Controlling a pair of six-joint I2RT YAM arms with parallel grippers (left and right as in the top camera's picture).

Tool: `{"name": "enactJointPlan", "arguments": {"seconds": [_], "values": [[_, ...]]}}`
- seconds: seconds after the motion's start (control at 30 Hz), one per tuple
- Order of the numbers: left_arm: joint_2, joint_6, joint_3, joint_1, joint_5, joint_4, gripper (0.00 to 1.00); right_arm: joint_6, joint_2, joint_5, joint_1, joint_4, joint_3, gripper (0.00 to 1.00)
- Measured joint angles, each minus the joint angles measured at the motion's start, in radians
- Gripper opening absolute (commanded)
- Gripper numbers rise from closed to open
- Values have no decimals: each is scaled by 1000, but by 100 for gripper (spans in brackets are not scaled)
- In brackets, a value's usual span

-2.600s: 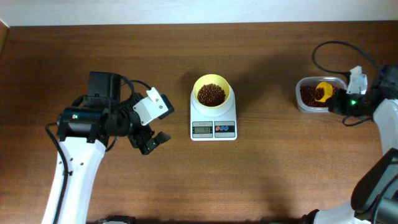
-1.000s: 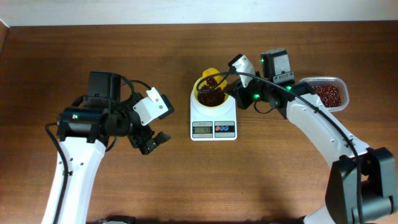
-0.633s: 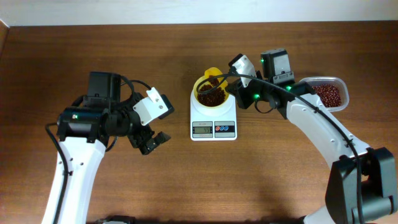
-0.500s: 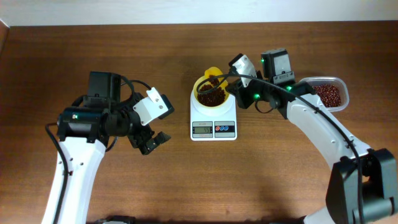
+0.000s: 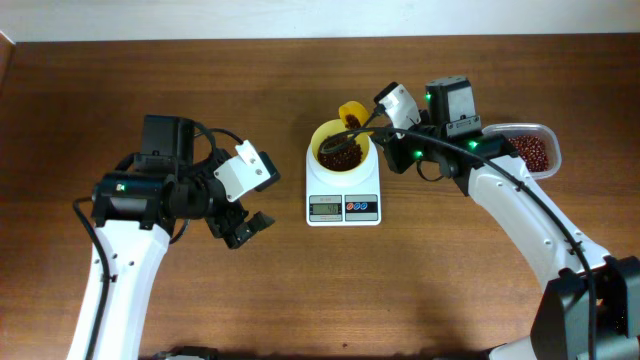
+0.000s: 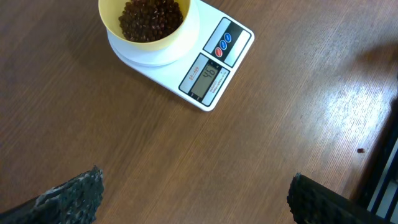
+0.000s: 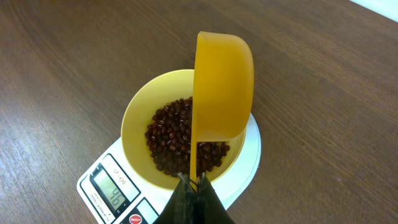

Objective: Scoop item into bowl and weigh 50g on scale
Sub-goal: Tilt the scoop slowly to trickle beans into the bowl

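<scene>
The pale-yellow bowl (image 5: 340, 150) stands on the white scale (image 5: 343, 205) and holds a heap of red-brown beans (image 5: 339, 152). My right gripper (image 5: 372, 128) is shut on the thin handle of a yellow scoop (image 5: 351, 112). The scoop is held on its side over the bowl's far right rim. In the right wrist view the scoop (image 7: 224, 93) hangs above the beans (image 7: 174, 143) in the bowl (image 7: 134, 118), and the scale display (image 7: 115, 190) reads 46. My left gripper (image 5: 245, 228) is open and empty, left of the scale. The left wrist view shows the bowl (image 6: 112, 15) and the scale (image 6: 211, 71).
A clear rectangular tub (image 5: 530, 150) with more beans sits at the right, partly behind my right arm. One loose bean (image 6: 360, 150) lies on the brown wooden table in front of the scale.
My right gripper carried the scoop from the tub to the bowl. In the last second it drew back a little to the right, and the scoop now stands on its side.
</scene>
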Motion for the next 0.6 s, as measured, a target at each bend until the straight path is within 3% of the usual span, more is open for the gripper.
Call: {"name": "enactJointPlan", "arguments": {"seconds": [0.6], "values": [[0, 0, 0, 0, 0, 0, 99, -30, -24, 12, 0, -8, 0, 4]]}}
